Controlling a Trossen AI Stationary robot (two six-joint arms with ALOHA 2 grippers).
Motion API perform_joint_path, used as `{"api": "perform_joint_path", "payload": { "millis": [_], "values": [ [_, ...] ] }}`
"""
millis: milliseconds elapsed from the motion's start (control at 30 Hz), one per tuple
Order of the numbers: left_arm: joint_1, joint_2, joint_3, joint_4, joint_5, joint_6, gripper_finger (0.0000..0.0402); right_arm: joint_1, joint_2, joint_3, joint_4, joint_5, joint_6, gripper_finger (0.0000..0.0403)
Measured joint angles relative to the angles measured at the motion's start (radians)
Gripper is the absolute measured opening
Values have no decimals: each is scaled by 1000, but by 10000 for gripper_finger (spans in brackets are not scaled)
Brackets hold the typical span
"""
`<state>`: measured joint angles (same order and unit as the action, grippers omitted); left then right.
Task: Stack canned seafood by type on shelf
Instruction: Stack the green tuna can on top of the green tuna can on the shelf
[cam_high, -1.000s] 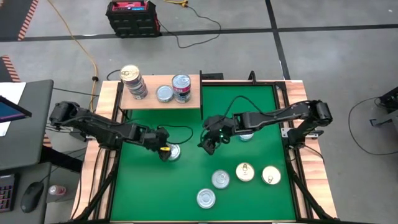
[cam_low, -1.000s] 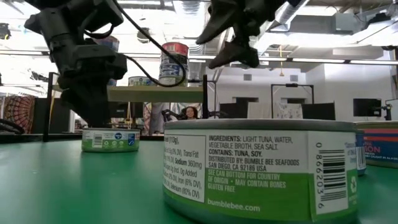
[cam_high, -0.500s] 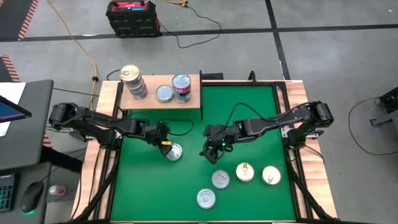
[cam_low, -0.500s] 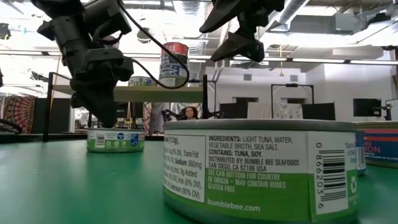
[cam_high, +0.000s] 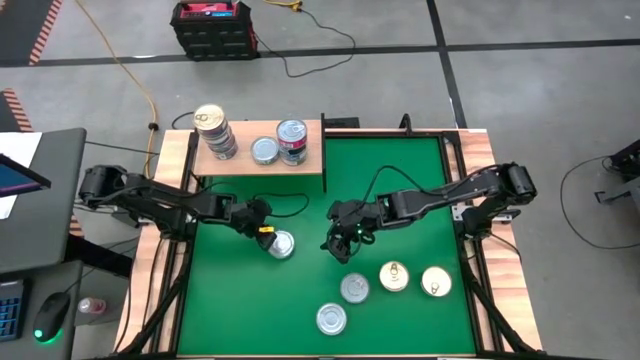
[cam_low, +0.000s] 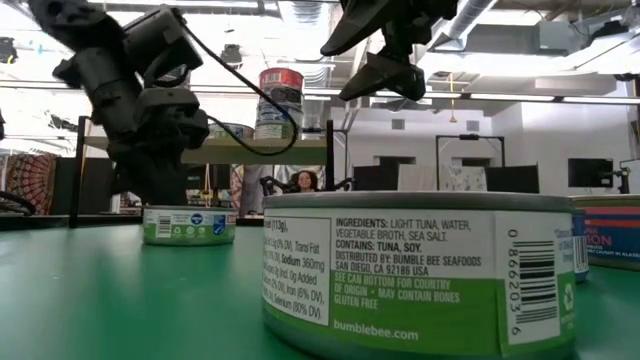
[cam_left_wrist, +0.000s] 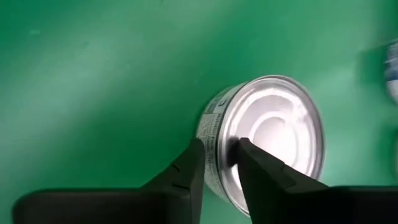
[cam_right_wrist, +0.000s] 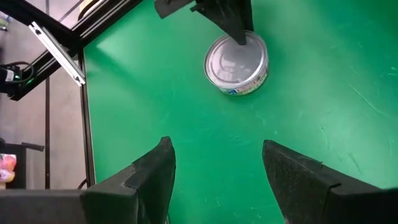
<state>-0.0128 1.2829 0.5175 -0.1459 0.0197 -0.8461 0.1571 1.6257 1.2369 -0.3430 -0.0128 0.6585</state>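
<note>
The left pincer (cam_high: 266, 234) sits low on the green mat (cam_high: 400, 180), right at the edge of a silver tin (cam_high: 281, 244). Its two fingers (cam_left_wrist: 186, 174) are almost together, pinching the tin's rim. The right pincer (cam_high: 338, 233) hangs above the mat, just to the right of that tin, with its fingers wide apart and nothing in them. Four more tins lie near the front right of the mat: two silver ones (cam_high: 354, 288) and two gold ones (cam_high: 394, 276). The shelf (cam_high: 240, 163) is at the far left of the worktop. On it stand a tall stack of tins (cam_high: 214, 131), one flat tin (cam_high: 264, 150) and a short stack (cam_high: 291, 140)
</note>
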Motion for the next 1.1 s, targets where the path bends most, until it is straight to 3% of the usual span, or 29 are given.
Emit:
{"api": "perform_joint_path", "payload": {
  "millis": [133, 267, 867, 1100],
  "values": [
    [-1, -16, -74, 149, 50, -39, 44, -2, 0, 0, 0, -7, -1, 265],
    [-2, -36, -81, 142, 51, -41, 6, -9, 0, 0, 5, -8, -2, 265],
    [-2, -76, -86, -70, -49, -108, 0, -5, 0, 0, 8, -2, -8, 265],
    [-11, -184, -85, -166, -121, -101, 0, -8, 0, 1, 7, -13, -11, 265]
  ]
}}
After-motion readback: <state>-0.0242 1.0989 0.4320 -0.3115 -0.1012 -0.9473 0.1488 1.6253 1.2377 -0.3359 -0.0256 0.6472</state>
